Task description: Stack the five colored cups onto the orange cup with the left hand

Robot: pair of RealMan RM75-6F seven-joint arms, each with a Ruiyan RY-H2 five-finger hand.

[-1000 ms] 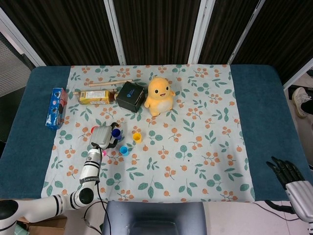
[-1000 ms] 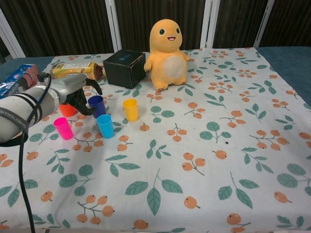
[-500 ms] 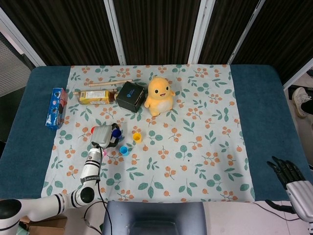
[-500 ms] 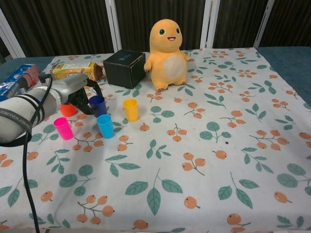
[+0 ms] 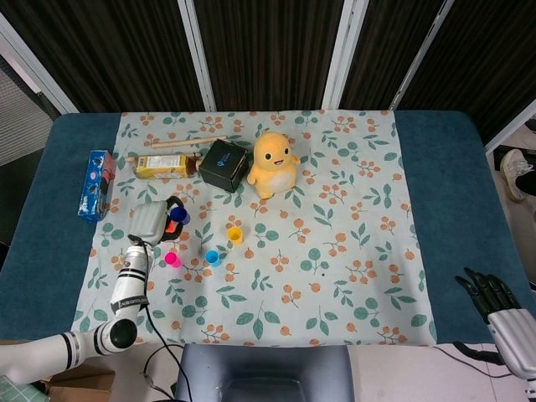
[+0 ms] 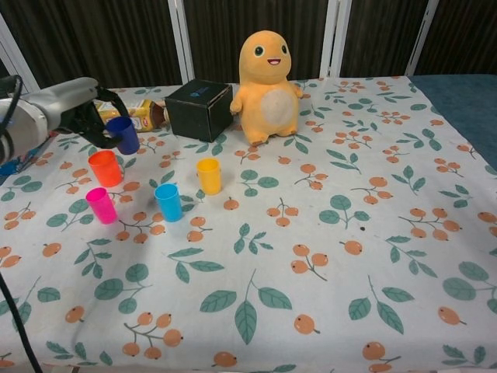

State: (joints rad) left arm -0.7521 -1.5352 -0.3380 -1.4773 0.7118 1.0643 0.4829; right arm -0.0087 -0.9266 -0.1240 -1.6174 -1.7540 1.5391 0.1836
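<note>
My left hand (image 6: 71,110) (image 5: 151,222) grips a dark blue cup (image 6: 123,134) (image 5: 181,216) and holds it in the air, just above and behind the orange cup (image 6: 106,168) (image 5: 172,226). The orange cup stands upright on the floral cloth. A pink cup (image 6: 102,205) (image 5: 172,259) stands in front of it. To their right stand a light blue cup (image 6: 168,201) (image 5: 213,257) and a yellow cup (image 6: 208,175) (image 5: 235,234). My right hand (image 5: 494,300) hangs off the table's front right corner, fingers apart, holding nothing.
A black box (image 6: 199,108) and a yellow plush toy (image 6: 266,85) stand behind the cups. A yellow carton (image 5: 162,166) and a wooden stick (image 5: 188,142) lie at the back left. A blue snack packet (image 5: 95,184) lies on the table's left strip.
My left hand has lifted the dark blue cup off the cloth and carried it up and to the left, over the orange cup. The other cups have not moved.
</note>
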